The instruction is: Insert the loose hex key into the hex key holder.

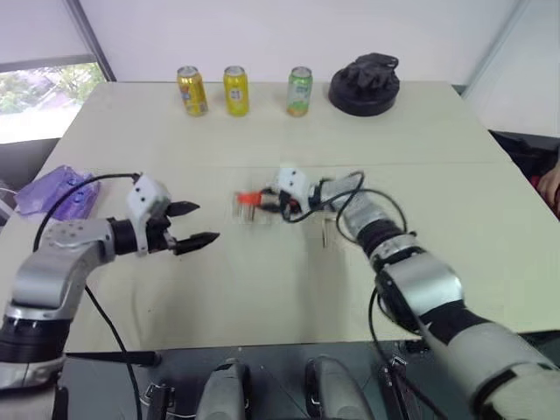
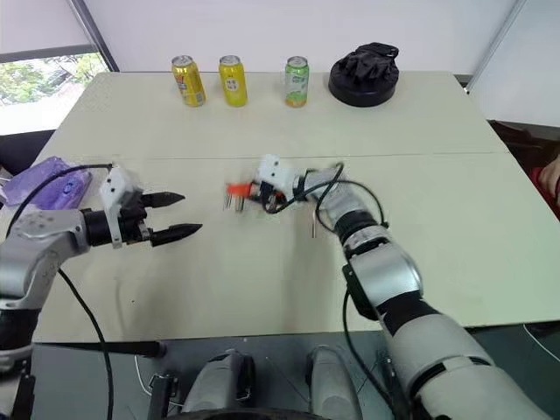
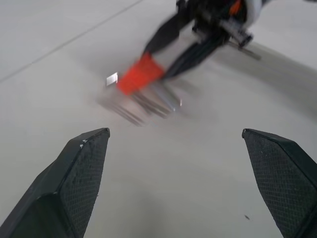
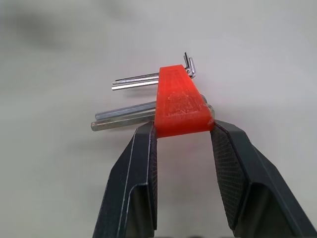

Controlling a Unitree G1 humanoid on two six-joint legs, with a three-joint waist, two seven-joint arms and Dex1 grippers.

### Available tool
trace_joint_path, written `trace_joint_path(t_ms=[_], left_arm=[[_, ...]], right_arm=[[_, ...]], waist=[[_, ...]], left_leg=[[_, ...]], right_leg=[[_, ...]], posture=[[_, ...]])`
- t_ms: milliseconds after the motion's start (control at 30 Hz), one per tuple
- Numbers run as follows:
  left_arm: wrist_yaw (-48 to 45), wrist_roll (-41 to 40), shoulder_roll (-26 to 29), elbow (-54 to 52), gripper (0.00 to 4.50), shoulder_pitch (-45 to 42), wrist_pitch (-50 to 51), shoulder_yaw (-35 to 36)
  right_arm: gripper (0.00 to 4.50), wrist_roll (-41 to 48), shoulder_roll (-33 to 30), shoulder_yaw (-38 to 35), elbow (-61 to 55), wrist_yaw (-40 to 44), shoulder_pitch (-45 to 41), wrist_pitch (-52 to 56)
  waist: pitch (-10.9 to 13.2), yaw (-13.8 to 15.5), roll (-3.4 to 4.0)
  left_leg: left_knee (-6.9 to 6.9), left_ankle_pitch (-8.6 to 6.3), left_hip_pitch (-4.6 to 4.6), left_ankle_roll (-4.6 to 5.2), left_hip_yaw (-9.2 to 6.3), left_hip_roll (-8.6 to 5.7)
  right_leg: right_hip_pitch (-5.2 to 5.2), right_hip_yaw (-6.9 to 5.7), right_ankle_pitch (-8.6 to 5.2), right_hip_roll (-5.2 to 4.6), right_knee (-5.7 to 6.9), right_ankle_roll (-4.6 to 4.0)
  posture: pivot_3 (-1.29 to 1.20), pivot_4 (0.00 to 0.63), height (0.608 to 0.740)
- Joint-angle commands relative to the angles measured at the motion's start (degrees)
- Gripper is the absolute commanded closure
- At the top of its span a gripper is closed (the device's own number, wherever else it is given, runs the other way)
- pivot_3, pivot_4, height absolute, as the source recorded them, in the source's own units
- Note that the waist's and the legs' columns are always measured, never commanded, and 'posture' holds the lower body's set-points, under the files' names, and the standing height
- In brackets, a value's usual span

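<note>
My right gripper (image 4: 183,130) is shut on the hex key holder (image 4: 181,101), a small orange-red block with several thin metal keys sticking out to one side. It holds the block a little above the middle of the table (image 1: 262,289). The loose hex key (image 1: 325,233), a thin silvery rod, lies on the table just beside my right forearm. My left gripper (image 1: 206,222) stands open and empty to the left of the holder (image 1: 248,199), with its fingers pointing toward it. The left wrist view shows the holder (image 3: 141,73) ahead of the open fingers.
Two yellow cans (image 1: 192,91) (image 1: 235,90) and a green can (image 1: 299,91) stand along the far edge, with a round black object (image 1: 365,85) to their right. A purple plastic item (image 1: 54,190) lies at the left edge. A person's hand (image 1: 551,188) shows at the far right.
</note>
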Motion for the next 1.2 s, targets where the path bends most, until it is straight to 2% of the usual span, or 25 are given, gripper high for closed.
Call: trace_joint_path(t_ms=[33,133,233,400,667,833,1000,1200], left_arm=[[-4.0,-2.4,0.5,6.6,0.00,-8.7,0.6,0.4],[-8.6,-3.4,-0.5,15.3,0.00,-19.4,2.1,-1.5],[-13.1,-2.8,-2.9,21.6,0.00,-25.9,2.1,-4.2],[-16.5,-1.2,-9.3,30.9,0.00,-32.8,-1.8,-6.3],[-14.4,1.4,-17.2,41.6,0.00,-39.0,-9.3,-5.5],[-15.6,3.0,-18.4,48.8,0.00,-42.7,-13.2,-5.4],[-19.9,5.9,-17.0,52.4,0.00,-43.7,-14.7,-7.3],[-20.2,7.2,-16.0,55.8,0.00,-45.2,-16.1,-5.7]], right_arm=[[3.50,-7.2,-6.1,3.9,-10.2,-3.9,-4.7,-16.7],[3.50,-12.1,-10.9,5.1,-13.4,-11.2,-6.5,-25.1],[3.50,-13.0,-13.5,5.2,-13.0,-13.4,-6.5,-27.3],[3.50,-15.4,-15.3,5.0,-11.6,-20.3,-6.1,-27.6],[3.50,-14.4,-15.6,4.8,-12.7,-22.8,-5.3,-26.4],[3.50,-13.7,-15.3,4.8,-14.3,-23.0,-4.4,-25.8],[3.50,-13.6,-15.5,4.7,-14.9,-23.7,-4.2,-25.2],[3.50,-13.1,-15.8,4.5,-16.2,-23.3,-3.5,-24.5]], waist=[[0.0,0.0,0.00],[0.0,0.0,-0.03],[0.0,-0.1,-0.04],[0.0,-0.1,-0.05],[0.0,-0.1,-0.05],[0.0,-0.1,-0.05],[0.0,-0.1,-0.05],[0.0,0.0,-0.05]], left_leg=[[-0.01,0.00,-0.03,0.00,0.00,0.01],[-0.04,0.01,-0.07,-0.01,-0.02,0.02],[-0.02,0.01,-0.05,-0.01,0.03,0.02],[0.02,0.02,-0.06,-0.02,0.08,0.02],[0.05,0.02,-0.08,-0.02,0.10,0.03],[0.04,0.02,-0.09,-0.02,0.10,0.03],[0.04,0.02,-0.09,-0.02,0.11,0.03],[0.03,0.02,-0.08,-0.01,0.10,0.04]], right_leg=[[-0.05,0.00,0.00,0.01,0.01,0.00],[-0.10,-0.01,0.00,0.06,0.03,0.01],[-0.06,0.00,0.00,0.05,0.01,0.01],[-0.06,0.01,0.00,0.05,0.01,0.01],[-0.08,0.02,0.00,0.05,0.00,0.01],[-0.08,0.01,0.00,0.05,-0.01,0.01],[-0.08,0.01,0.00,0.06,-0.01,0.01],[-0.08,0.01,0.00,0.06,-0.01,0.01]], posture=[[0.00,0.150,0.739],[0.00,0.150,0.739],[0.00,0.150,0.739],[0.00,0.150,0.739],[0.00,0.150,0.739],[0.00,0.150,0.739],[0.00,0.150,0.739],[0.00,0.150,0.739]])
